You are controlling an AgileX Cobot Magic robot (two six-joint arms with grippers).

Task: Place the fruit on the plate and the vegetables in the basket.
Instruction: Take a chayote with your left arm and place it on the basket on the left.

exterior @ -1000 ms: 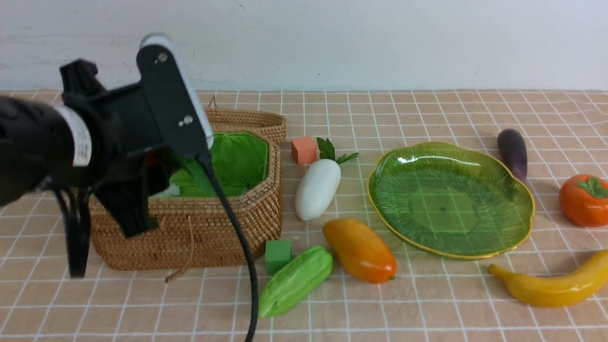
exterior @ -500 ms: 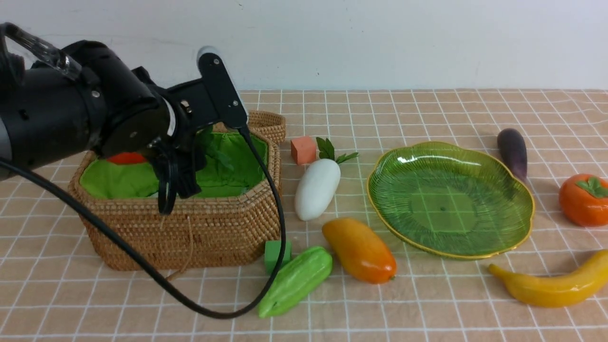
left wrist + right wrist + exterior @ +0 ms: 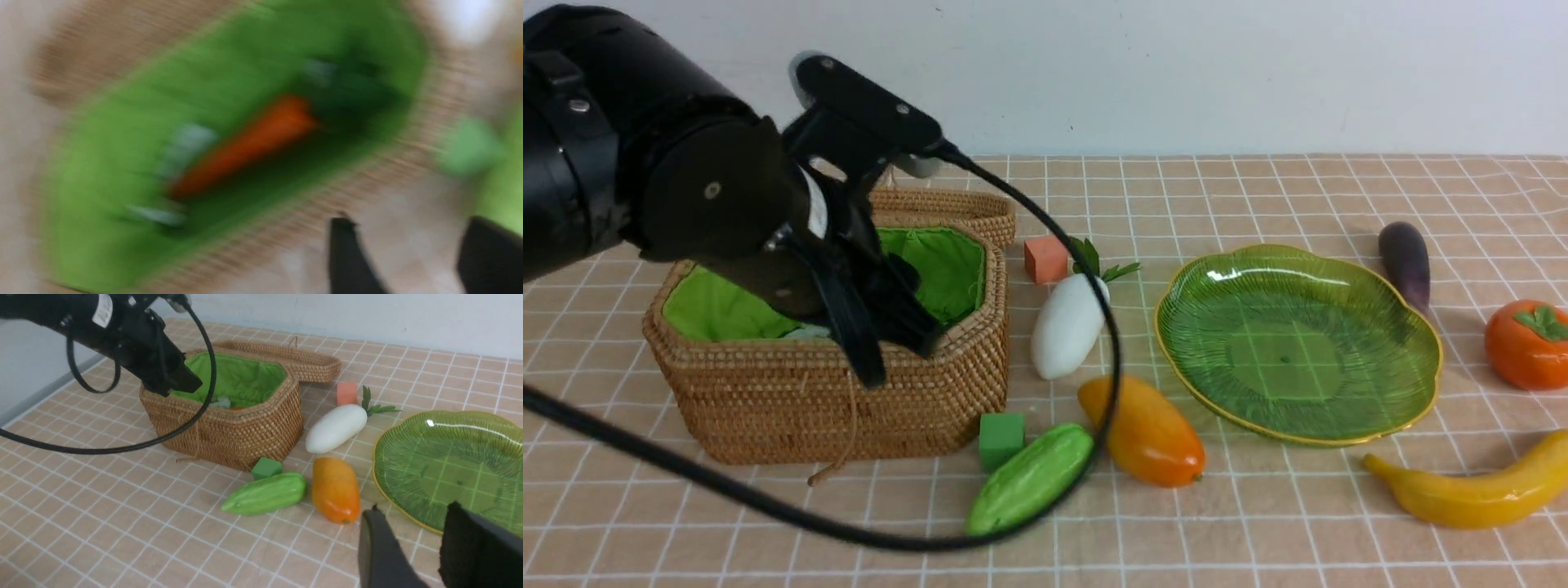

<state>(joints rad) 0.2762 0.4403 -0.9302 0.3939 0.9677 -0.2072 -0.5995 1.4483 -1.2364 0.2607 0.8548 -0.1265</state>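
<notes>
The wicker basket [image 3: 849,408] with green lining stands at the left, lid open behind it. The carrot [image 3: 245,147] lies inside, blurred in the left wrist view. My left gripper [image 3: 894,351] hangs over the basket's front rim, open and empty. Right of the basket lie the white radish [image 3: 1068,325], green cucumber [image 3: 1029,478] and mango [image 3: 1143,429]. The green plate [image 3: 1298,343] holds nothing. The eggplant [image 3: 1405,261], persimmon [image 3: 1527,343] and banana [image 3: 1478,490] lie around its right side. My right gripper [image 3: 412,514], out of the front view, hovers open near the plate's [image 3: 449,469] near rim.
An orange cube [image 3: 1045,257] sits behind the radish and a green cube [image 3: 1001,437] against the basket's front right corner. The left arm's black cable [image 3: 1094,343] loops down across the radish and cucumber. A white wall closes the far table edge.
The left arm has swung right across the basket and turned, its fingers now over the front rim. The carrot stays in the basket, let go. The right arm has not moved.
</notes>
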